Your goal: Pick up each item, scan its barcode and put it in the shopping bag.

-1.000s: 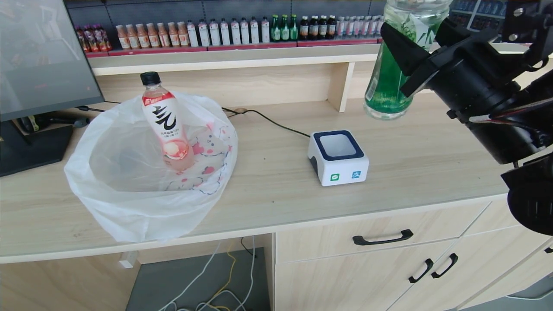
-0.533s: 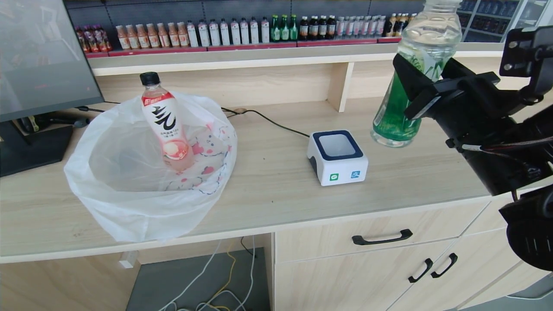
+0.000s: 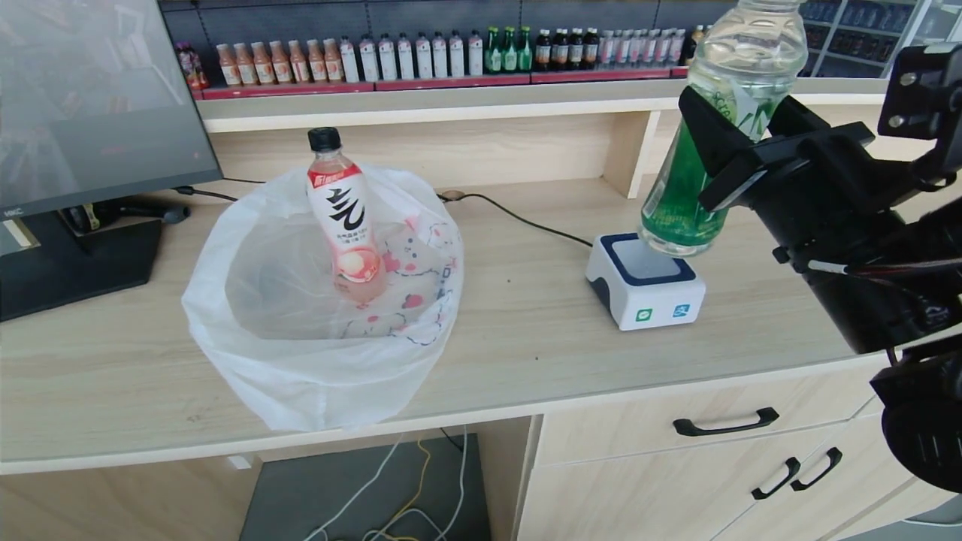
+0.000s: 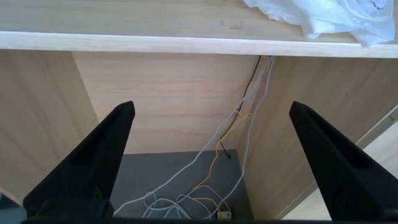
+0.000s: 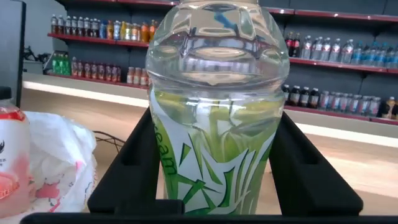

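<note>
My right gripper (image 3: 725, 124) is shut on a clear bottle of green drink (image 3: 699, 143), held tilted in the air with its base just above the white and blue barcode scanner (image 3: 645, 282). In the right wrist view the green bottle (image 5: 217, 124) sits upright between the black fingers (image 5: 134, 168). A pink drink bottle (image 3: 346, 218) with a black cap stands in the open white shopping bag (image 3: 301, 353) on the counter's left half. Below the counter edge, the left gripper (image 4: 211, 155) is open with nothing in it.
A monitor on a black stand (image 3: 83, 255) is at the counter's far left. A black cable (image 3: 518, 218) runs from the scanner to the back. A raised shelf (image 3: 451, 105) runs behind, with a divider (image 3: 627, 154). Drawers with black handles (image 3: 725, 424) are below, and cables (image 4: 236, 143) hang under the counter.
The head view has shifted, so everything sits further right. The right gripper has lowered the green bottle and carried it left, from beside the scanner to over it.
</note>
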Robot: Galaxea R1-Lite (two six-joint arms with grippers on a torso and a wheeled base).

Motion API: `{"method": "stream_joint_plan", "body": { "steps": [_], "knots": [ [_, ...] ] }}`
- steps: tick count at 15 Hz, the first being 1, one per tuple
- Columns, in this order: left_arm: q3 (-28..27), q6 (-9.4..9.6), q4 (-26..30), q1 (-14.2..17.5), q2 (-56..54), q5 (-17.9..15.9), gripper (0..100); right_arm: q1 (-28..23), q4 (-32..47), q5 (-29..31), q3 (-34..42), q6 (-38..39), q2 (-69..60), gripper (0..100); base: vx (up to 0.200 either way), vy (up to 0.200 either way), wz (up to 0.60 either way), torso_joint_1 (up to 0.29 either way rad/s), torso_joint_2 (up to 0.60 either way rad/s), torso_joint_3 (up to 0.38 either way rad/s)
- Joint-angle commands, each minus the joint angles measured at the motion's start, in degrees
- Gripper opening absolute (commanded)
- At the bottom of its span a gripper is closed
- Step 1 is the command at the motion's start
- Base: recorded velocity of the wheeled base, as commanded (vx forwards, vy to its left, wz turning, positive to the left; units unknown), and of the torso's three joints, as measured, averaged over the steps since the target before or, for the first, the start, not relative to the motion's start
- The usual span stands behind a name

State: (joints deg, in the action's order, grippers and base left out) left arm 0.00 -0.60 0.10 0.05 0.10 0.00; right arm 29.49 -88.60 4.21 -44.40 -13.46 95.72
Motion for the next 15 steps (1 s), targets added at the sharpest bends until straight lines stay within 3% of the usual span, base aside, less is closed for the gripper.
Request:
{"method": "stream_joint_plan", "body": {
  "steps": [1,5,8,11,15],
  "knots": [
    [0.0,-0.02,0.0,0.0,0.0,0.0,100,3.2,0.3,3.0,-1.8,1.1,1.8,0,0.0,0.2,0.0,0.002,0.01,-0.007],
    [0.0,-0.19,0.0,0.0,0.0,0.0,100,5.1,-0.3,4.5,-2.0,2.0,3.7,0,0.0,0.2,0.0,0.0,0.0,0.002],
    [0.0,-0.19,0.0,0.0,0.0,0.0,100,5.1,-1.4,9.9,-2.3,5.2,4.6,0,0.0,0.2,0.0,0.002,0.0,-0.001],
    [0.0,-0.02,0.0,0.0,0.0,0.0,100,7.0,-1.4,9.9,-2.4,5.2,5.8,0,0.0,0.2,0.0,0.005,0.0,0.001],
    [0.0,0.16,0.0,0.0,0.0,0.0,100,8.4,-1.4,9.9,-3.2,5.2,7.3,0,0.0,0.0,0.0,0.0,0.0,0.0]
  ]
}}
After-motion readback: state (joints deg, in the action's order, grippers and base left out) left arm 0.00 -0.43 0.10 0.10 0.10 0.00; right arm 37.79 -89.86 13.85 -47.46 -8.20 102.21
